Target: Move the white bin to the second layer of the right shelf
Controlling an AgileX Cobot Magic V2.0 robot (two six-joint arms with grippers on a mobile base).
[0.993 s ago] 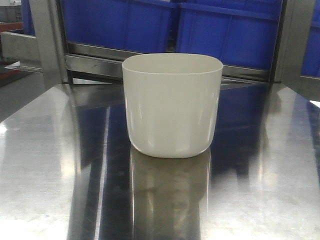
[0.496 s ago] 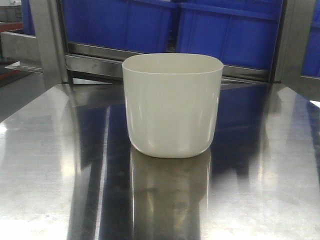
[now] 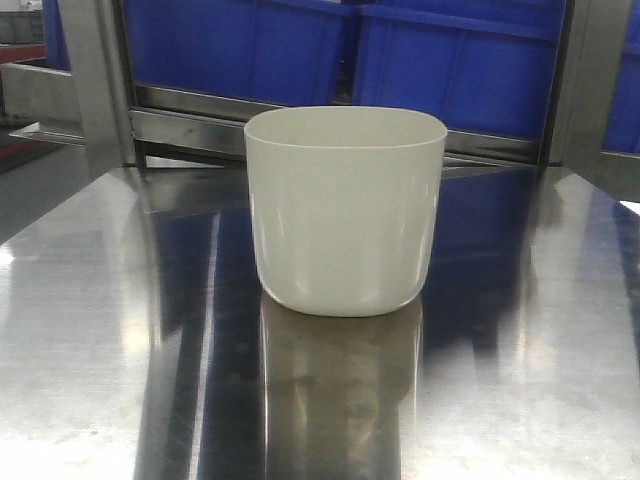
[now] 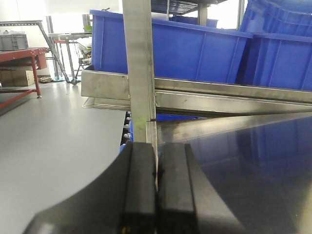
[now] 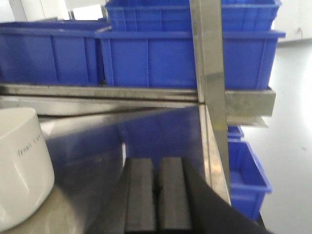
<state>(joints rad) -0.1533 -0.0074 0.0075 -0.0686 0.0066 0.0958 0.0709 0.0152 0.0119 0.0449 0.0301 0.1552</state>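
Observation:
The white bin (image 3: pixel 345 215) stands upright in the middle of the shiny steel table (image 3: pixel 90 350), its mouth open upward. In the right wrist view its side (image 5: pixel 22 165) shows at the far left, to the left of my right gripper (image 5: pixel 157 161), which is shut with nothing in it. My left gripper (image 4: pixel 156 146) is shut and empty too, hovering near the table's left edge by a steel rack post (image 4: pixel 139 73). Neither gripper appears in the front view. The right shelf second layer is out of view.
Large blue crates (image 3: pixel 450 60) sit on a steel rack level (image 3: pixel 190 125) just behind the table. Rack posts (image 5: pixel 212 73) rise at the table's corners. More blue crates (image 5: pixel 246 178) lie lower down on the right. Open grey floor (image 4: pixel 53 136) spreads to the left.

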